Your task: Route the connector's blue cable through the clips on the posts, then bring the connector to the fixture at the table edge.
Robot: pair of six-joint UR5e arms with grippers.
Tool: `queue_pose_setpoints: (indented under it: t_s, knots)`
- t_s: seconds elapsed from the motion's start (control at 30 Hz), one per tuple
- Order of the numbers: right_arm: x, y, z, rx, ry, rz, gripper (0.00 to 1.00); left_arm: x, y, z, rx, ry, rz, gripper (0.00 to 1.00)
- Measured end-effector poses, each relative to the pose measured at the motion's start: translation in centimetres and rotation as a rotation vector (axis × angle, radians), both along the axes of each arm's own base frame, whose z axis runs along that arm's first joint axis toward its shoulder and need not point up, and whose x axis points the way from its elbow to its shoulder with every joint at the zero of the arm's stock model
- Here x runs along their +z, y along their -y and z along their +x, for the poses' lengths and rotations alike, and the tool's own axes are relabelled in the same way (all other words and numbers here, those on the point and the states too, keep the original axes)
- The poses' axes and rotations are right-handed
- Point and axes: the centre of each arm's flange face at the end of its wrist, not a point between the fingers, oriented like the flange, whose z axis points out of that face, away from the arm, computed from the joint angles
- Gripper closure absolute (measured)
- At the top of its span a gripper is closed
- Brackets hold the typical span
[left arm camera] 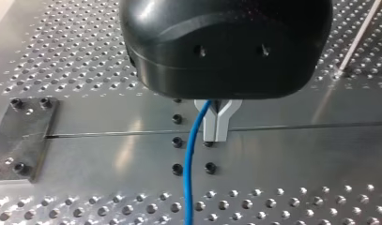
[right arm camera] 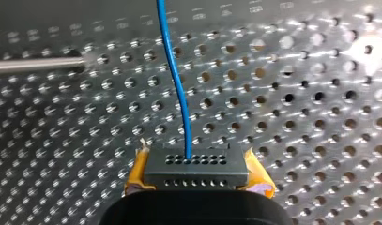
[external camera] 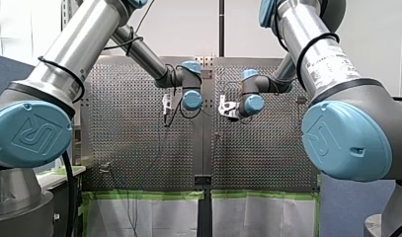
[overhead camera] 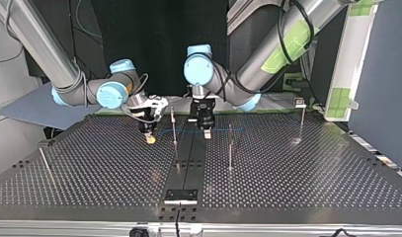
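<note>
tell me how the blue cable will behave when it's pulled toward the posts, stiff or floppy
Probably floppy: the blue cable bends in soft waves ahead of the connector in my right gripper. Likely light: it is thin and, in the top view, spans between the grippers with little sag. It may slide through my left gripper, whose metal fingers look smooth.

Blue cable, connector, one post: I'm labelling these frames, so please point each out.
blue cable [left arm camera: 189,164], left wrist view, its middle stretch.
connector [right arm camera: 196,164], right wrist view, its dark holed face.
post [overhead camera: 230,148], top view, halfway up its shaft.
</note>
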Motion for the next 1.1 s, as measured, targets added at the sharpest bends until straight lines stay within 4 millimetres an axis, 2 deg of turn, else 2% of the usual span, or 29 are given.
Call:
queue_pose_setpoints:
  t_s: [0.33, 0.63, 0.9, 1.1]
  knots:
    - [-0.3, -1.3, 0.0, 0.004, -0.077, 0.029, 1.00, -1.5, -0.4, -0.7, -0.002, -0.008, 0.011, 1.00]
    - [1.7, -3.2, -1.0, -0.012, -0.076, 0.003, 1.00, -1.6, -0.3, -0.7, -0.009, -0.008, 0.012, 1.00]
    - [1.9, -4.6, -1.6, -0.015, -0.079, 0.004, 1.00, -2.9, -0.7, -1.4, -0.019, -0.023, 0.022, 1.00]
    - [2.8, -5.7, -2.2, -0.016, -0.062, -0.014, 1.00, -3.4, -0.8, -1.7, -0.025, -0.028, 0.025, 1.00]
